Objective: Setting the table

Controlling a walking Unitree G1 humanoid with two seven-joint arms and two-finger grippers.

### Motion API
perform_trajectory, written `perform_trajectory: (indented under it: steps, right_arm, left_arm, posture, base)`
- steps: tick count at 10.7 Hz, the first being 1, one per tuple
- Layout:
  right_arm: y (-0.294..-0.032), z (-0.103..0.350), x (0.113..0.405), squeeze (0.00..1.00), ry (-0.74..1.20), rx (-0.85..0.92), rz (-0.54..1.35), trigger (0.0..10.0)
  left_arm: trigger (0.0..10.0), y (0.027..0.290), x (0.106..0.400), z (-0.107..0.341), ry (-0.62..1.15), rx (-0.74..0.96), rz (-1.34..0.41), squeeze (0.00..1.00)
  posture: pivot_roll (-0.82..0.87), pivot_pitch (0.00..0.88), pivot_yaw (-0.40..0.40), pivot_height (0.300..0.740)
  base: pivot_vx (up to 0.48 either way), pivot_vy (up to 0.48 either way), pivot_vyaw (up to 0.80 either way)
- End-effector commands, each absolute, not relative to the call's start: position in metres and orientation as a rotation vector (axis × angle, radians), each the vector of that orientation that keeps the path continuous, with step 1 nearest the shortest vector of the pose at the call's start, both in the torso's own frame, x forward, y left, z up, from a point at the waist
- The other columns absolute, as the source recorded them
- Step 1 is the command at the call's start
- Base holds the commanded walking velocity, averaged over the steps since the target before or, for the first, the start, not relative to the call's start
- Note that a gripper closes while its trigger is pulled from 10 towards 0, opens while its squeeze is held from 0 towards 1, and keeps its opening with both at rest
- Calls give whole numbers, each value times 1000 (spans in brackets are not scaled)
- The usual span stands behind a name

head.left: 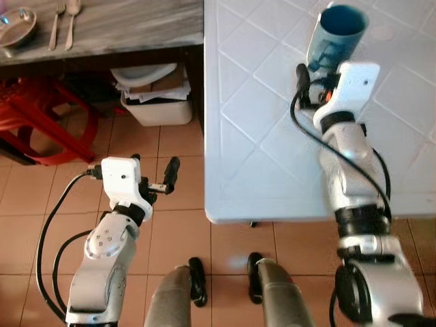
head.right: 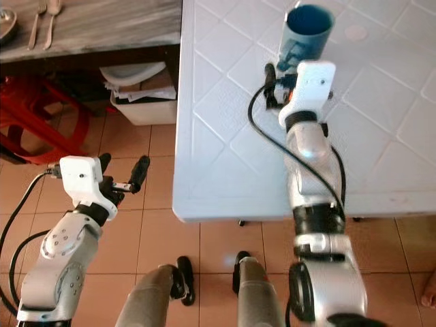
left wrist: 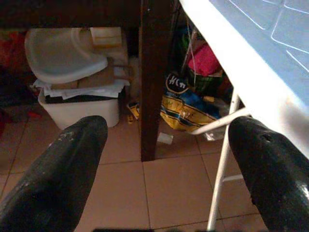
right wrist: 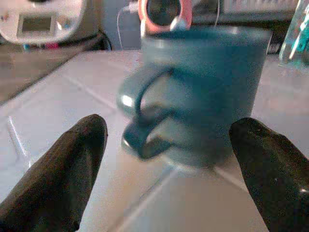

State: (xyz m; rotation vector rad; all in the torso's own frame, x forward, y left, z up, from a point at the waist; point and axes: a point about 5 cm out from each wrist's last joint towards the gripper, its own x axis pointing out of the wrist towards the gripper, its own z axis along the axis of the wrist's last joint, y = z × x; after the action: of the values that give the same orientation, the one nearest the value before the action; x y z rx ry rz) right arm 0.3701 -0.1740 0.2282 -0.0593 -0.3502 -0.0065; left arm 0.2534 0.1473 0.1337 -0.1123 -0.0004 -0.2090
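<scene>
A blue mug (head.left: 338, 35) with a handle stands upright on the white tiled table (head.left: 272, 136). My right gripper (right wrist: 166, 164) is open just short of the mug (right wrist: 203, 92), a finger to either side, touching nothing. The mug's handle (right wrist: 140, 116) points to the left. My left gripper (head.left: 155, 178) hangs open and empty over the tiled floor, left of the table's edge. On the grey wooden table (head.left: 122, 27) at the far left lie a fork (head.left: 56, 24), a spoon (head.left: 70, 20) and a metal bowl (head.left: 15, 26).
Under the grey table sits a white bin (head.left: 155, 95) stuffed with paper and a lid, beside a red plastic stool (head.left: 41, 119). A dark table leg (left wrist: 154, 77) and bags (left wrist: 186, 104) lie under the tables. Appliances (right wrist: 43, 19) stand behind the mug.
</scene>
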Motion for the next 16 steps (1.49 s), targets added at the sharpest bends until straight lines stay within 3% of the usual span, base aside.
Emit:
perform_trajectory:
  steps: [1,9,10,11,16]
  right_arm:
    - [-175,231,371,0,-368,-58,-5,0]
    - [-210,229,366,0,-383,-93,-92,0]
    - [-210,229,367,0,-381,-93,-91,902]
    - [-206,228,370,0,-367,-91,-79,10000]
    - [-206,229,381,0,-341,-71,-69,10000]
  left_arm:
    - [10000,152,251,128,19,-102,-198,0]
    - [10000,151,251,128,20,-104,-215,0]
    - [10000,151,251,128,21,-104,-217,0]
    - [10000,151,252,128,22,-101,-218,0]
    - [10000,153,252,126,26,-93,-201,0]
  posture:
    - [30,263,86,740]
    - [30,262,95,740]
    - [31,262,96,740]
    - [35,259,94,740]
    - [43,254,88,740]
  base:
    - [0,0,0]
    - [0,0,0]
    - [0,0,0]
    - [0,0,0]
    - [0,0,0]
